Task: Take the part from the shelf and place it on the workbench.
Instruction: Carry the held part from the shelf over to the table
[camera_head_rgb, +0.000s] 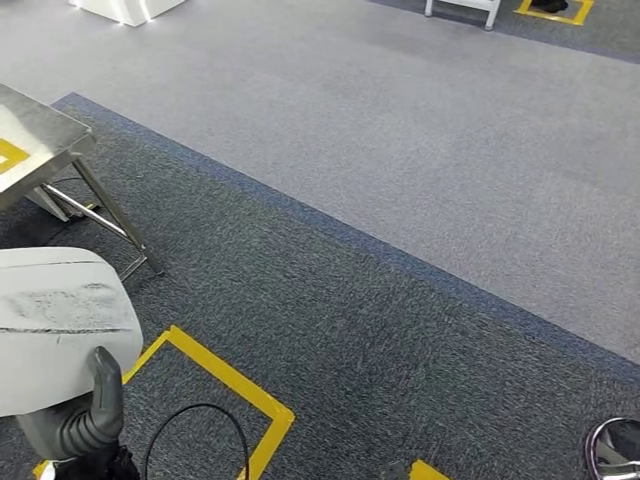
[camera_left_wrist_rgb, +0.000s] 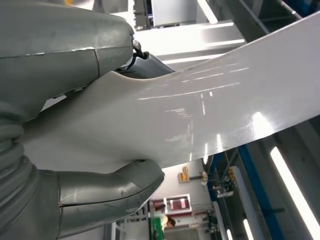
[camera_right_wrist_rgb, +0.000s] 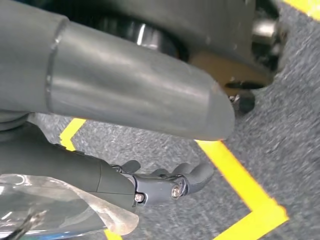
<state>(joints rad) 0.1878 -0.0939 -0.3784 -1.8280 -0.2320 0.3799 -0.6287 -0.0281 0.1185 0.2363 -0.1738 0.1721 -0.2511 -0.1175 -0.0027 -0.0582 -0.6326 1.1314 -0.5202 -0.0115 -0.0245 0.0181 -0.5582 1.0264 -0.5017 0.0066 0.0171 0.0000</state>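
- The left hand (camera_head_rgb: 87, 420) grips the part (camera_head_rgb: 53, 320), a broad pale panel. In the left wrist view the thumb (camera_left_wrist_rgb: 113, 187) presses one face of the part (camera_left_wrist_rgb: 211, 105) and the darker fingers (camera_left_wrist_rgb: 145, 62) wrap the other, so pick-up from the shelf appears to be done.
- The part sits low at the robot's left, nearer the robot than the workbench (camera_head_rgb: 38, 140), and is not touching it.
- The right hand (camera_right_wrist_rgb: 162, 182) hangs over the carpet with nothing in it, its fingers loosely curled and apart from the thumb (camera_right_wrist_rgb: 143, 95).
- Yellow floor tape (camera_head_rgb: 226, 385) lies on the dark carpet just beyond the part, between the robot and the workbench legs; a black cable (camera_head_rgb: 198, 425) loops inside it.
- The workbench's steel corner and slanted legs stand beyond the part; the corner looks like the edge to mind as the wide panel goes over.
- What is left, by this reading: bring the part over the bench top and set it down.
- To the right of the workbench the carpet runs open far across the floor, giving room to turn.
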